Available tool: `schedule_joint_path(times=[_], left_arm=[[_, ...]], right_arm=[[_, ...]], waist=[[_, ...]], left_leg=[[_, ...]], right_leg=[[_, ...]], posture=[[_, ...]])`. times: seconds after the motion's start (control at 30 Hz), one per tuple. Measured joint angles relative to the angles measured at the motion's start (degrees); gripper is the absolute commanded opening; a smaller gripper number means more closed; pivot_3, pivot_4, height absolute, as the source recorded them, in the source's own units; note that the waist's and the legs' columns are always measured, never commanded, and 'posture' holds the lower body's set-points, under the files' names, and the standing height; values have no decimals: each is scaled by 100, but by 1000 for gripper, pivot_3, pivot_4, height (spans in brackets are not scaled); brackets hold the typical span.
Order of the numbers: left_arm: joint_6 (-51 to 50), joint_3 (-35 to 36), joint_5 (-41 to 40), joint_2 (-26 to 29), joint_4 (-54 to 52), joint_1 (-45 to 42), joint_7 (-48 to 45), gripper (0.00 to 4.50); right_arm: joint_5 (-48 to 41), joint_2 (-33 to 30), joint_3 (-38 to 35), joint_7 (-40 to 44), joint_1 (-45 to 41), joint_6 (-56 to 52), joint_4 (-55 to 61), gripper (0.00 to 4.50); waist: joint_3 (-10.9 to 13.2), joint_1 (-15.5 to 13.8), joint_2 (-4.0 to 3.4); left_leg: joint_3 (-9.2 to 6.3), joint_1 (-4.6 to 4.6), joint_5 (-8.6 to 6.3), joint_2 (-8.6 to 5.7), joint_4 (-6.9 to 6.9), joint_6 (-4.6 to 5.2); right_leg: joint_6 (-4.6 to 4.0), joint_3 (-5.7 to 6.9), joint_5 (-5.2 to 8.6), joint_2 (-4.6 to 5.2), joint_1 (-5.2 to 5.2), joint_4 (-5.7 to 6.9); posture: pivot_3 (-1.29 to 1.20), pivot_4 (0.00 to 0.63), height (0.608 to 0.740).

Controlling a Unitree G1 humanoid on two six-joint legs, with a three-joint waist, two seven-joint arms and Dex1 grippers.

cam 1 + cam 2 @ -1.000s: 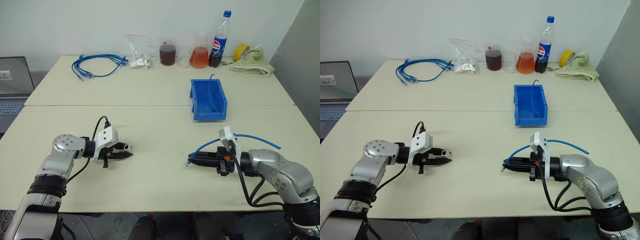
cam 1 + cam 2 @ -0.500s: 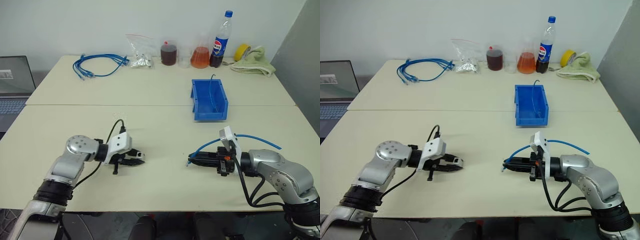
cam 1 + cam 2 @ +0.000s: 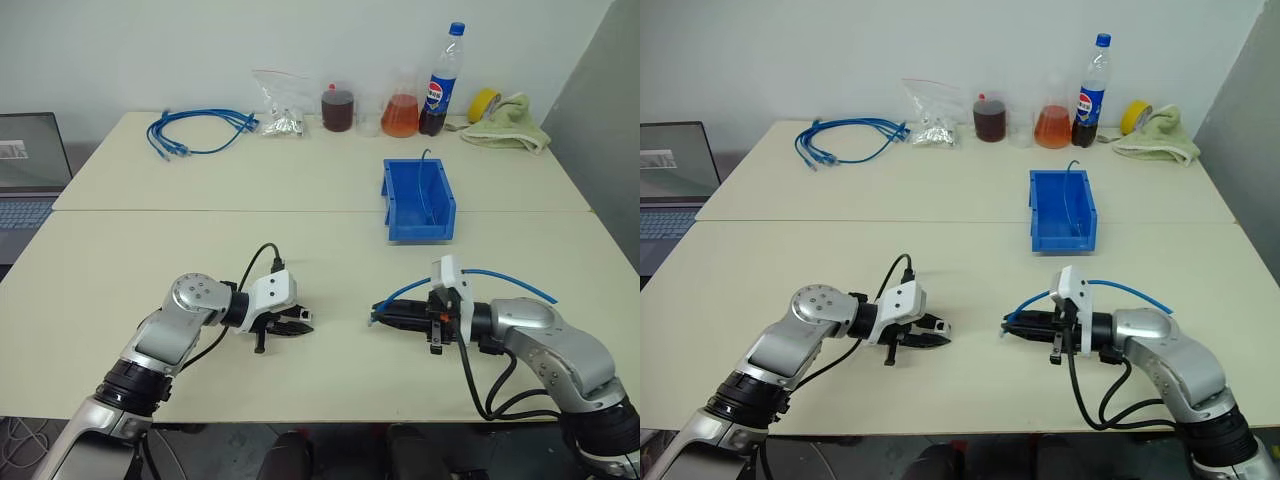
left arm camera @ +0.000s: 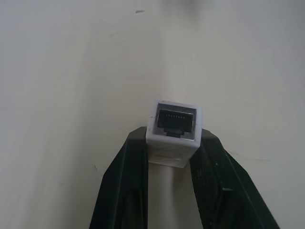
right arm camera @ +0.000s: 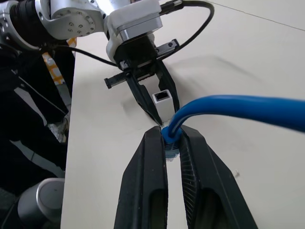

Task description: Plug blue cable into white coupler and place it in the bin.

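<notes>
White coupler (image 4: 174, 129), pinched in left gripper (image 3: 300, 324), socket facing up; right gripper (image 3: 385, 318) clamps the blue cable (image 5: 228, 107) near its plug. Left arm has swung inward since a sec ago; gap narrowed, mating next. Bin (image 3: 417, 200) well behind.

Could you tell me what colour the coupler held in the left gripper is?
White, with a dark socket opening: the coupler shows best in the left wrist view.

One bin (image 3: 418, 201), one bottle (image 3: 439, 78), two flasks (image 3: 398, 112).
</notes>
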State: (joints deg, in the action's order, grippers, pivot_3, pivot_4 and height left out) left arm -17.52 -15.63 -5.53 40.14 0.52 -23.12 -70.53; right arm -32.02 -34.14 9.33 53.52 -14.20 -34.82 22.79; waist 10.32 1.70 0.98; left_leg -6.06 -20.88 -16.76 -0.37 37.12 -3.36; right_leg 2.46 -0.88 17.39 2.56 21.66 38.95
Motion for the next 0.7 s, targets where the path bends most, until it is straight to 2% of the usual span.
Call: schedule_joint_path(times=[0.27,0.53,0.7], left_arm=[[-259,-54,28,19,-206,47,113,878],[-425,-106,26,32,-267,10,109,875],[-458,-124,26,53,-295,6,103,875]], right_arm=[[573,496,569,24,-550,548,-379,94],[1619,1302,1488,-116,-1337,1195,-1423,93],[2089,1534,1661,-270,-1457,1459,-1796,92]], waist=[[-3,1,-4],[-7,3,-7],[-8,3,-7]], left_leg=[[-5,9,0,0,4,0],[-5,10,1,-2,6,-1],[-6,9,1,-1,4,-1]], right_leg=[[0,3,0,-1,-11,2],[0,3,0,1,-10,3],[-1,3,-1,0,-9,2]], posture=[[0,150,740],[0,150,740],[0,150,740]])
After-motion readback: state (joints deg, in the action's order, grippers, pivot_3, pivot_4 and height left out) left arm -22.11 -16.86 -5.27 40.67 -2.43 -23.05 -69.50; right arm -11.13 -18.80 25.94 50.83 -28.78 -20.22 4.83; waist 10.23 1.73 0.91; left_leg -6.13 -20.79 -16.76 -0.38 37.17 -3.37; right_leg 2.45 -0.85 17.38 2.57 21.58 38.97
